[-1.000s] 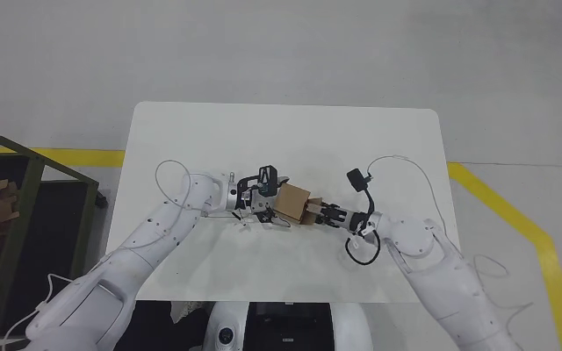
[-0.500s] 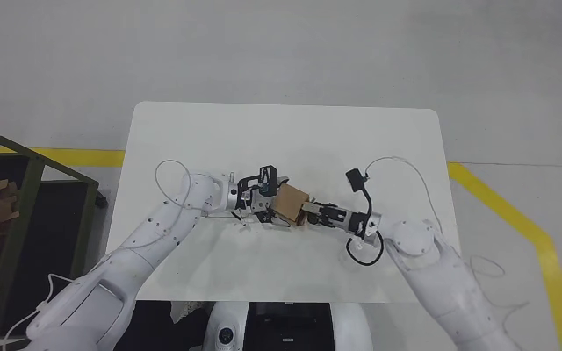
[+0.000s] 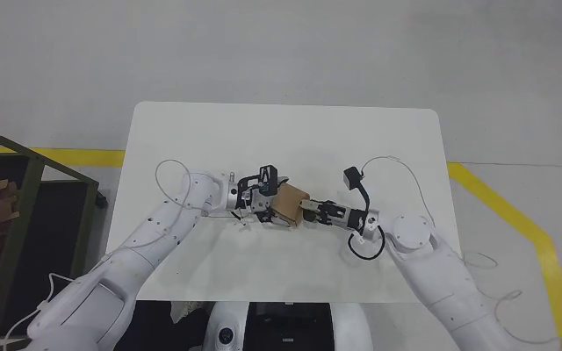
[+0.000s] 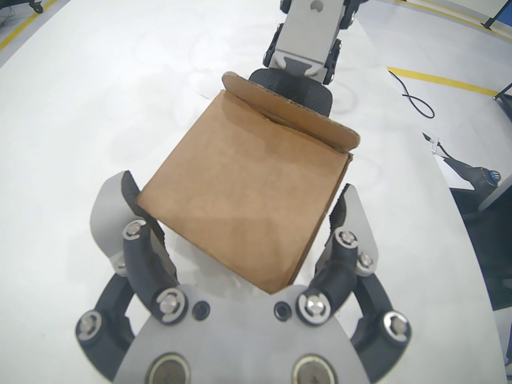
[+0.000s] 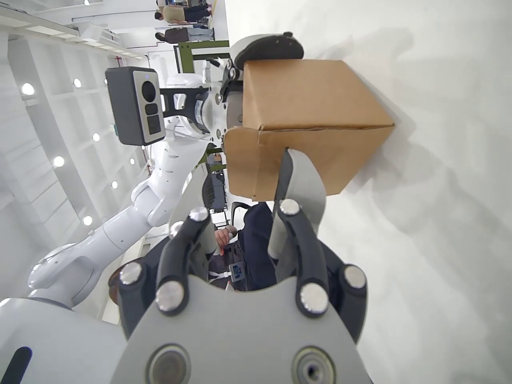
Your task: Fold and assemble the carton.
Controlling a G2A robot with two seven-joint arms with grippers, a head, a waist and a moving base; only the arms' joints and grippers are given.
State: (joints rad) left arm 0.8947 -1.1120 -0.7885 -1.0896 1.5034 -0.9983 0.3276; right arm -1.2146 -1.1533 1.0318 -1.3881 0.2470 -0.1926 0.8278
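The carton (image 3: 288, 205) is sitting loosely between the L gripper's open fingers, flat on the table (image 3: 369, 140), approx. mid-table. The R gripper (image 3: 309, 209) is touching the end flap (image 4: 304, 123) on the side facing away from L. The flap is sticking up a bit past the top face. R is partly open.

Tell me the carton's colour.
Plain brown cardboard, with no print visible. The carton shows best in the left wrist view.
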